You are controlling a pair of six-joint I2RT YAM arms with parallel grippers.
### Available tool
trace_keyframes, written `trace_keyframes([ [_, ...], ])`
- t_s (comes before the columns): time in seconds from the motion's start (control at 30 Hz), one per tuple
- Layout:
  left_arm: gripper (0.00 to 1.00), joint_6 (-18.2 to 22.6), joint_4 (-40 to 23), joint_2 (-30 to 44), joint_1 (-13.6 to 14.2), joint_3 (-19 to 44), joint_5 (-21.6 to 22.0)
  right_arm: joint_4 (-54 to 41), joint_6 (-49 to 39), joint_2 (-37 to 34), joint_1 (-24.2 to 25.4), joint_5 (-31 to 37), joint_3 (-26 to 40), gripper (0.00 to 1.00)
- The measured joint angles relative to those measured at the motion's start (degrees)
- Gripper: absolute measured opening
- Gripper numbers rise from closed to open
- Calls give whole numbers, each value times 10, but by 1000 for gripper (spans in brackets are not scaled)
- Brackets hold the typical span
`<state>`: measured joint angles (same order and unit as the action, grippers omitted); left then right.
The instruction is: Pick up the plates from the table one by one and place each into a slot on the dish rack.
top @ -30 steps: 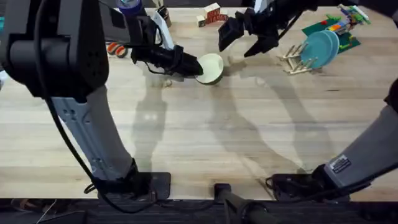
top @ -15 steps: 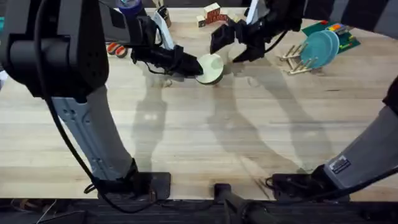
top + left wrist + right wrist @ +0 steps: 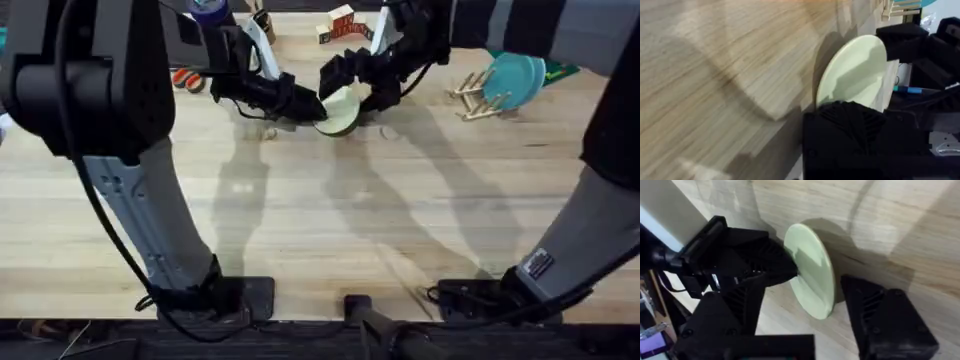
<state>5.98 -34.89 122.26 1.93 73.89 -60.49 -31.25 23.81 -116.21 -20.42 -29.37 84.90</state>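
Right now I am holding the cream-yellow plate [image 3: 340, 109] on edge in my left hand [image 3: 310, 106], the fingers clamped on its rim so it is standing tilted just above the counter [image 3: 320, 230], toward the far middle of the overhead view. In my left wrist view the plate [image 3: 852, 70] is rising out of my black fingers [image 3: 850, 135], its pale face turned away from the wood. My right hand [image 3: 352, 88] is reaching in from the other side with its fingers spread wide, one on each side of the plate, and I cannot tell whether either is touching it. In my right wrist view the plate [image 3: 812, 277] is sitting between my two spread fingers [image 3: 887, 320], with my left hand [image 3: 747, 262] gripping its far edge. Off to the right, the dish rack [image 3: 478, 98] is standing near the counter's far edge with the teal plate [image 3: 512, 76] and a pale blue plate [image 3: 538, 68] already upright in its slots, the blue one just behind the teal. A green baseplate [image 3: 560, 70] is lying right behind the rack. Small red and white blocks [image 3: 342, 20] are sitting at the far edge behind my right hand, and an orange item [image 3: 187, 78] is lying at the far left, partly hidden by my left arm.
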Motion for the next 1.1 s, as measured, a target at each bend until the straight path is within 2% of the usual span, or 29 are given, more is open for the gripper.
trace_keyframes([
  [0.07, 43, 0, 0, 0, 0, 0, 0, 0, 2, 0, -2, -1, 0, 826],
  [0.27, 43, 0, 0, 0, 0, 0, 0, -1, 2, 0, 0, 2, 0, 454],
  [0.37, 43, 0, -2, 0, -3, 0, -4, -7, 3, 0, 5, 15, 0, 126],
  [0.4, 43, 0, -2, 0, -4, 0, -7, -7, 5, 0, 8, 10, 0, 58],
  [0.93, 41, 0, -8, -1, -7, 0, -12, -22, -21, 6, 10, -9, 0, 29],
  [1.0, 41, 0, -14, -5, -6, 0, -2, -36, -32, 13, 11, -11, 0, 29],
  [1.1, 41, -1, -24, -28, -2, 0, 43, -66, -48, 33, 14, -9, 0, 30],
])
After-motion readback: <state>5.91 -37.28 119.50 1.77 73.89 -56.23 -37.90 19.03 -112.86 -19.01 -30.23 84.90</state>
